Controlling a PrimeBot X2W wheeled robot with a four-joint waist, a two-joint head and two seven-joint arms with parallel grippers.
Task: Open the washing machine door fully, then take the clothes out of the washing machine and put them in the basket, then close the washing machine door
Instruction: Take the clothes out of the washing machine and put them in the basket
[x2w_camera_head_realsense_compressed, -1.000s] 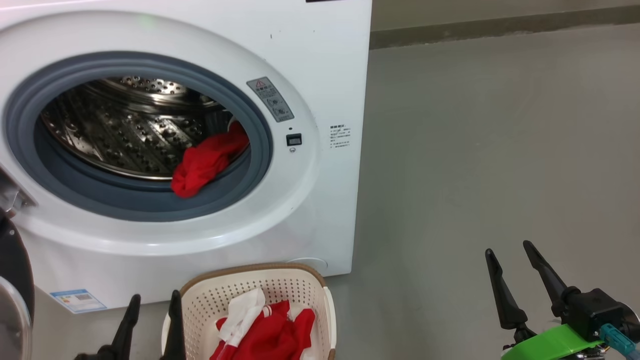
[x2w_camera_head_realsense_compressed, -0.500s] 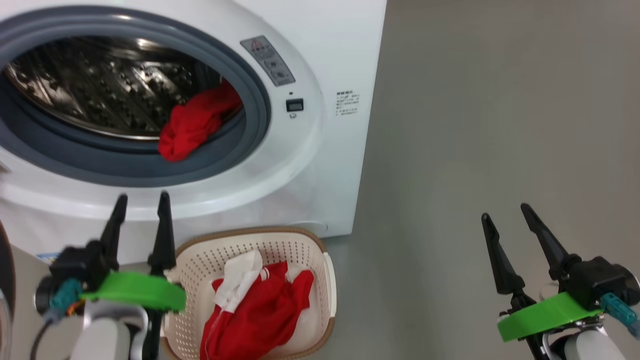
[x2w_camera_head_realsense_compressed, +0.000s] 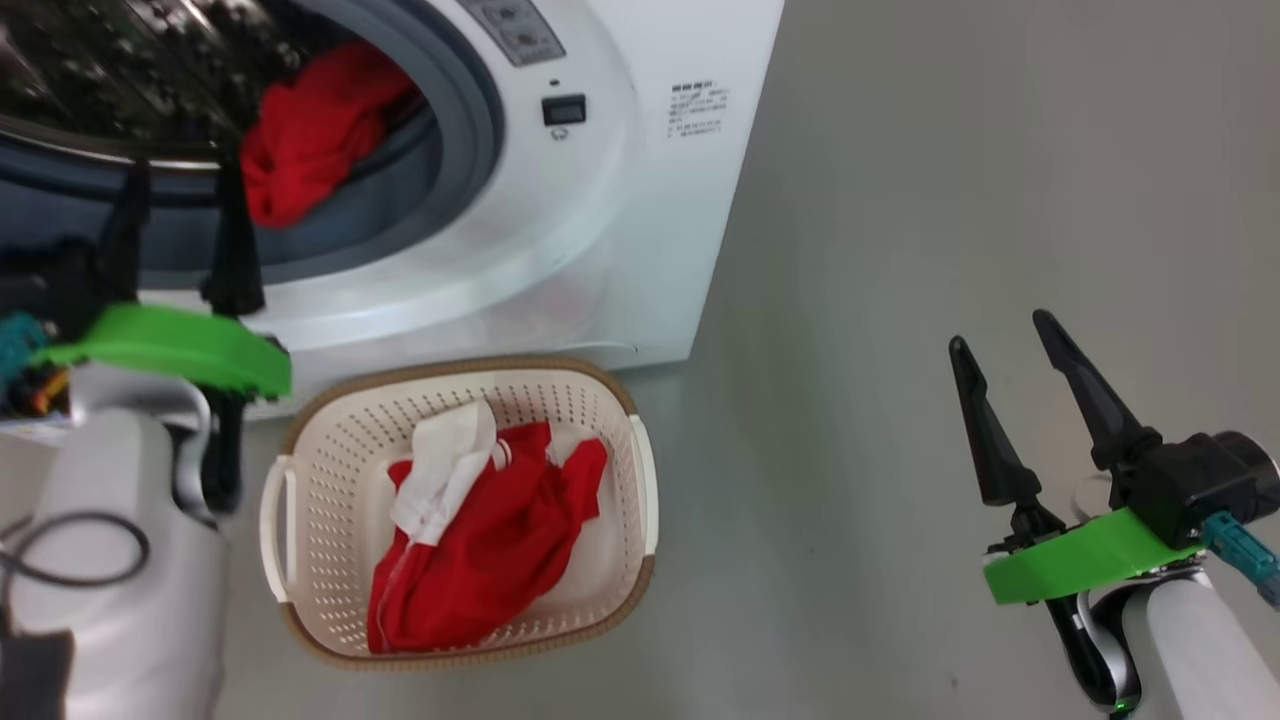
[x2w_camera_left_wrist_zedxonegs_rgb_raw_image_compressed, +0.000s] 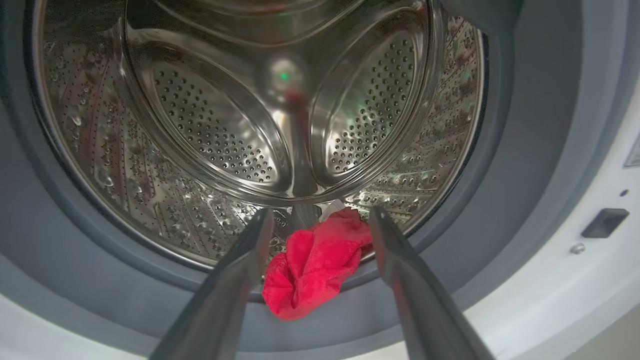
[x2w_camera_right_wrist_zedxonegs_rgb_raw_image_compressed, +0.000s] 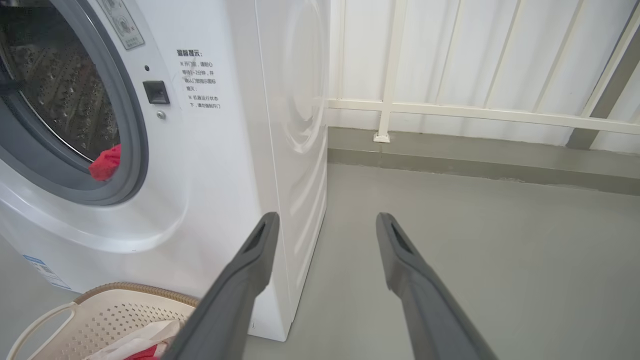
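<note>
While the head view looks down, my left gripper (x2w_camera_head_realsense_compressed: 182, 170) hangs spread and empty at the mouth of the washing machine (x2w_camera_head_realsense_compressed: 620, 200), fingers pointing at a red garment (x2w_camera_head_realsense_compressed: 310, 130) draped over the grey gasket (x2w_camera_head_realsense_compressed: 470, 130). The basket (x2w_camera_head_realsense_compressed: 450, 365) sits on the floor (x2w_camera_head_realsense_compressed: 950, 150) just in front of the machine, with red and white clothes (x2w_camera_head_realsense_compressed: 480, 540) inside. My right gripper (x2w_camera_head_realsense_compressed: 1000, 332) is spread, holding nothing, well off to the right. Left wrist view: left gripper (x2w_camera_left_wrist_zedxonegs_rgb_raw_image_compressed: 321, 212) wide apart, red garment (x2w_camera_left_wrist_zedxonegs_rgb_raw_image_compressed: 315, 265) framed between the fingers, at the front lip of the steel drum (x2w_camera_left_wrist_zedxonegs_rgb_raw_image_compressed: 200, 125). Right wrist view: right gripper (x2w_camera_right_wrist_zedxonegs_rgb_raw_image_compressed: 326, 216) spread over the floor (x2w_camera_right_wrist_zedxonegs_rgb_raw_image_compressed: 500, 225), beside the washing machine (x2w_camera_right_wrist_zedxonegs_rgb_raw_image_compressed: 225, 150); basket (x2w_camera_right_wrist_zedxonegs_rgb_raw_image_compressed: 120, 290) at lower left.
</note>
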